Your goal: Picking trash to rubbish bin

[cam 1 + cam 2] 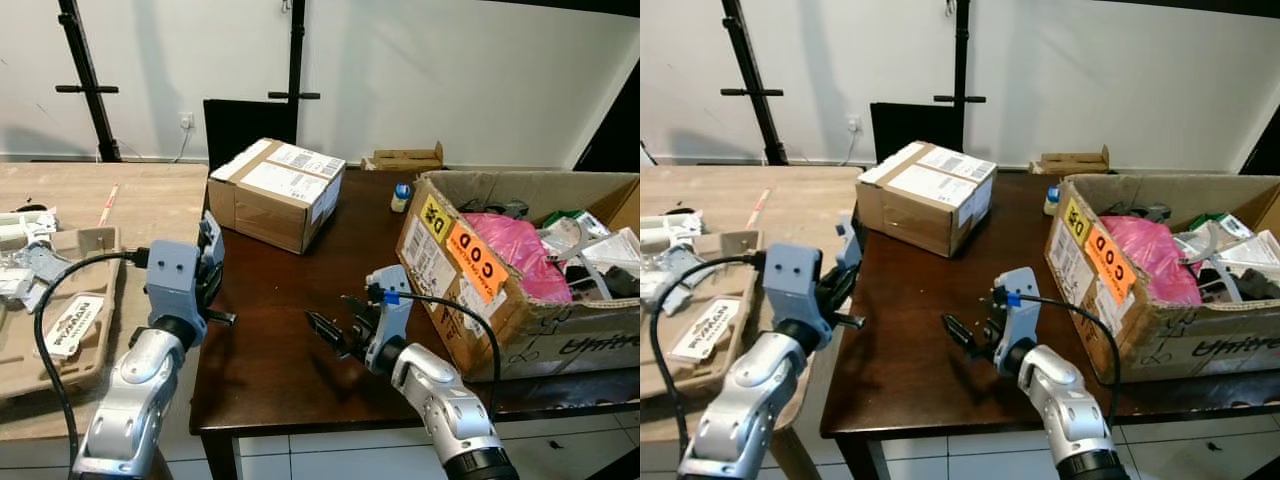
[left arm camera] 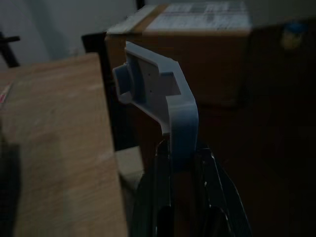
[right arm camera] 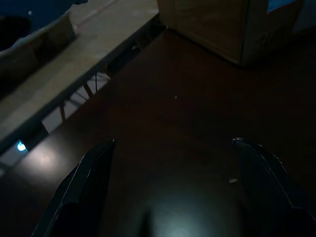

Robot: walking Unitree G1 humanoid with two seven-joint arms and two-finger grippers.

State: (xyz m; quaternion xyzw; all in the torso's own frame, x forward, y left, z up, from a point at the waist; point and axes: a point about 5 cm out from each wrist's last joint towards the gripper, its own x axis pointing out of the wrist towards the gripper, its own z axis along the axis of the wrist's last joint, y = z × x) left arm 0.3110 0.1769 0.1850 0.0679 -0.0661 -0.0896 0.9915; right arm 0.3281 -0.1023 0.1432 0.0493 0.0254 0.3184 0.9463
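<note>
- Left eye view: I count two cardboard boxes on my dark tabletop [image 1: 280,330]: one sealed box [image 1: 277,192] toward the back edge, one trash-filled open box [image 1: 520,262] at the right edge.
- Right claw [image 3: 170,163] spread wide, empty, above the middle of the table.
- Left claw [image 1: 212,262] at the left edge; I cannot tell its state.

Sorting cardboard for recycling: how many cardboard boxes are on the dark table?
2: a sealed labelled box at the back left and a big open box of trash on the right. Others may be hidden.
</note>
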